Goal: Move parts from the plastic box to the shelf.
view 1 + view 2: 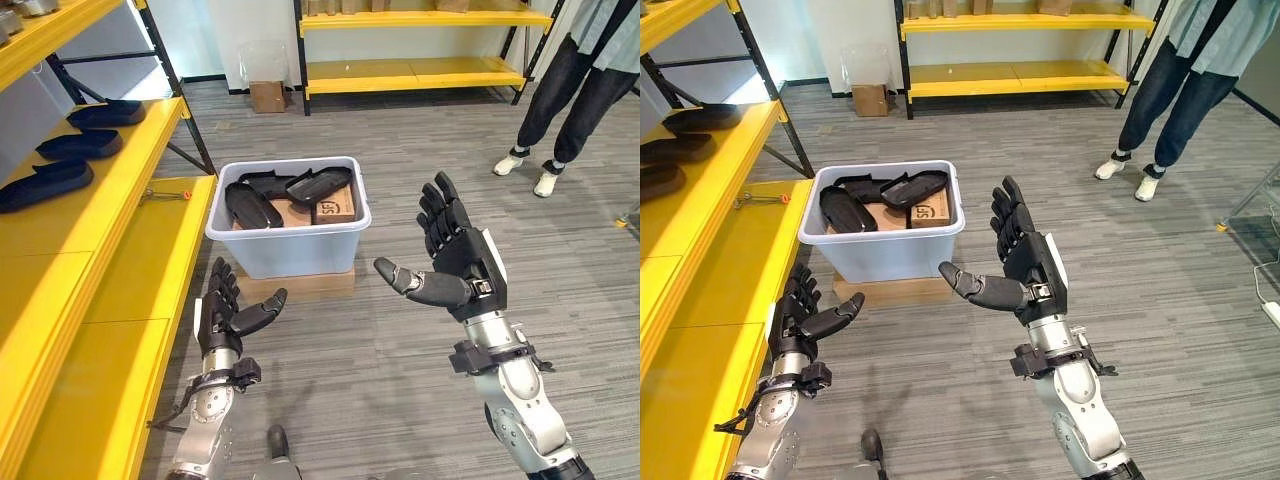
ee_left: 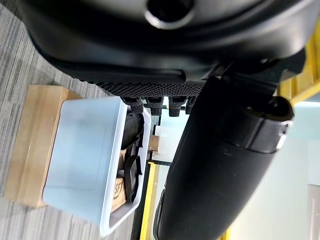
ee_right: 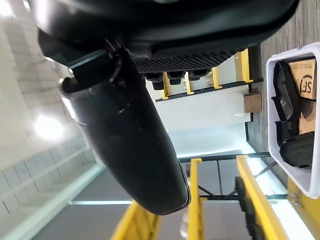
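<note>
Grey carpet floor carries the plastic box (image 1: 290, 240), which stands on a cardboard box (image 1: 300, 283) beside the yellow shelf (image 1: 120, 250). I count about three black parts (image 1: 250, 205) in the box, overlapping, so the number is uncertain; three more parts (image 1: 45, 180) lie on the shelf, partly cut off. My left hand (image 1: 222, 315) and right hand (image 1: 460, 255) are both spread wide and empty, just before the box. A person (image 1: 570, 90) stands behind.

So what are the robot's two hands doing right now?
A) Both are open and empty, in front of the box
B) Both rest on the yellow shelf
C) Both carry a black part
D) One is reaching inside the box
A: the left hand and right hand both hang open over the floor, holding nothing, short of the plastic box, where the black parts lie untouched.
</note>
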You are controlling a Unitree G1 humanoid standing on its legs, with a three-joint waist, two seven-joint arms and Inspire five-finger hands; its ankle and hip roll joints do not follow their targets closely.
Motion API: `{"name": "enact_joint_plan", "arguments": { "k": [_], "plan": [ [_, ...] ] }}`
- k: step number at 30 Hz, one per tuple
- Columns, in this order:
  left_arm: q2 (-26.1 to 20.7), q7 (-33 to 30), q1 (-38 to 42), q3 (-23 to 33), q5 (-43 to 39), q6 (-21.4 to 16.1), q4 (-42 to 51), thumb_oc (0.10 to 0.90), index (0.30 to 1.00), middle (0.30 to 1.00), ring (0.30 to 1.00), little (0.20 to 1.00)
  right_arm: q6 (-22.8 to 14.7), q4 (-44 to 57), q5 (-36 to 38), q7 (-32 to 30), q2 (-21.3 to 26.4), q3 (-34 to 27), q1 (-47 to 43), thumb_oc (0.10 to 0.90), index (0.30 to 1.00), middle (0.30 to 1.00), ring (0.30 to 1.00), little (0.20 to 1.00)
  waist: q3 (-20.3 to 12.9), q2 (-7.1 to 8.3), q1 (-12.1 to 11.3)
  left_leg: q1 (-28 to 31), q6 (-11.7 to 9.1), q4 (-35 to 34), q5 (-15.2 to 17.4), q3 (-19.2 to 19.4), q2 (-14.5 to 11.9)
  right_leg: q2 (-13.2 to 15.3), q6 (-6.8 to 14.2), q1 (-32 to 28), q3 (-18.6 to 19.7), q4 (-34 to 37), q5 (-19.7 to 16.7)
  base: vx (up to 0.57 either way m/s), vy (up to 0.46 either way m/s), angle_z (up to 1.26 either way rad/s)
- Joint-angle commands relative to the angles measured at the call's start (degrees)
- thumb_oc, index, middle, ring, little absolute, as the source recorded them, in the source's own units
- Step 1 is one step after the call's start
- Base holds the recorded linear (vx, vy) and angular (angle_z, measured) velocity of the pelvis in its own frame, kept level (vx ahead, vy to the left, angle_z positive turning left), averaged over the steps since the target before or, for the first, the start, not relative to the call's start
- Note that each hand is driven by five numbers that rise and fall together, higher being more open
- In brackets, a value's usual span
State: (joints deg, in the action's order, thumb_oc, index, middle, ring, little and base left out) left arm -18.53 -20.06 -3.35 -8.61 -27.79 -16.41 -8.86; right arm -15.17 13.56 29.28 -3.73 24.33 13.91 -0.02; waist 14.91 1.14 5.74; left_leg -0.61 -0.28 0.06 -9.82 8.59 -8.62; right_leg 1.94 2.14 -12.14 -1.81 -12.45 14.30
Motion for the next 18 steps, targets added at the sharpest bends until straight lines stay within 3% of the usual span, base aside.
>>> {"name": "enact_joint_plan", "arguments": {
  "k": [1, 4, 5, 8, 12, 18],
  "plan": [
    [-0.14, -0.75, 2.25, 4.15, 3.04, -5.33, 6.86, 0.900, 1.000, 1.000, 1.000, 1.000, -3.96, 4.79, -1.40, 1.16, 0.58, -3.46, -2.14, 0.900, 1.000, 1.000, 1.000, 1.000, -2.90, -1.65, -1.23, -1.83, -4.48, -0.04, 3.35, -1.11, -4.56, -1.68, -3.45, 6.07, -3.82, -4.65, -0.53, 0.17, 0.139, 0.00],
    [0.01, -0.48, 1.74, 4.21, 2.94, -4.64, 7.06, 0.900, 1.000, 1.000, 1.000, 1.000, -3.70, 4.73, -1.69, 0.65, 0.73, -3.54, -1.50, 0.900, 1.000, 1.000, 1.000, 1.000, -3.09, -1.81, -1.45, -1.85, -4.58, 1.28, 3.52, -1.30, -3.64, -1.44, -3.53, 5.77, -4.26, -4.37, -0.51, 0.24, 0.177, 0.19],
    [0.24, 0.70, 0.84, 4.35, 3.28, -4.36, 7.95, 0.900, 1.000, 1.000, 1.000, 1.000, -3.57, 4.66, -2.14, -0.40, 1.18, -4.08, -0.55, 0.900, 1.000, 1.000, 1.000, 1.000, -3.51, -1.89, -2.19, -1.32, -4.35, 1.95, 5.00, -2.39, -1.33, -0.62, -3.09, 5.07, -4.87, -2.71, -0.98, 0.42, 0.298, 0.23],
    [-0.48, 3.13, 0.71, 4.87, 3.88, -4.39, 8.78, 0.900, 1.000, 1.000, 1.000, 1.000, -3.36, 4.77, -2.50, -1.66, 0.83, -4.68, 0.05, 0.900, 1.000, 1.000, 1.000, 1.000, -3.86, -1.56, -2.78, -0.66, -3.71, 2.47, 7.05, -3.01, 0.60, 0.68, -2.20, 5.30, -5.75, -2.28, -1.48, 0.31, 0.203, 0.09],
    [-4.62, 12.49, 3.70, 4.52, 8.44, -9.37, 12.73, 0.900, 1.000, 1.000, 1.000, 1.000, -3.79, 4.02, -2.65, -1.54, -0.85, -4.80, 0.00, 0.900, 1.000, 1.000, 1.000, 1.000, -4.68, -0.55, -3.56, 0.72, -1.90, 1.42, 9.62, -2.84, 3.43, 2.72, 0.38, 5.77, -6.90, -0.20, -3.70, 0.25, 0.114, 0.07],
    [-5.96, 19.83, 6.99, 3.12, 6.06, -10.92, 15.04, 0.900, 1.000, 1.000, 1.000, 1.000, -2.71, 3.58, -3.68, -0.09, -1.78, -4.62, -0.86, 0.900, 1.000, 1.000, 1.000, 1.000, -5.36, -0.38, -3.27, 0.77, -0.45, 1.41, 10.87, -1.89, 4.71, 3.70, 1.66, 5.61, -6.09, 0.01, -3.99, 0.11, 0.116, -0.11]
  ]
}}
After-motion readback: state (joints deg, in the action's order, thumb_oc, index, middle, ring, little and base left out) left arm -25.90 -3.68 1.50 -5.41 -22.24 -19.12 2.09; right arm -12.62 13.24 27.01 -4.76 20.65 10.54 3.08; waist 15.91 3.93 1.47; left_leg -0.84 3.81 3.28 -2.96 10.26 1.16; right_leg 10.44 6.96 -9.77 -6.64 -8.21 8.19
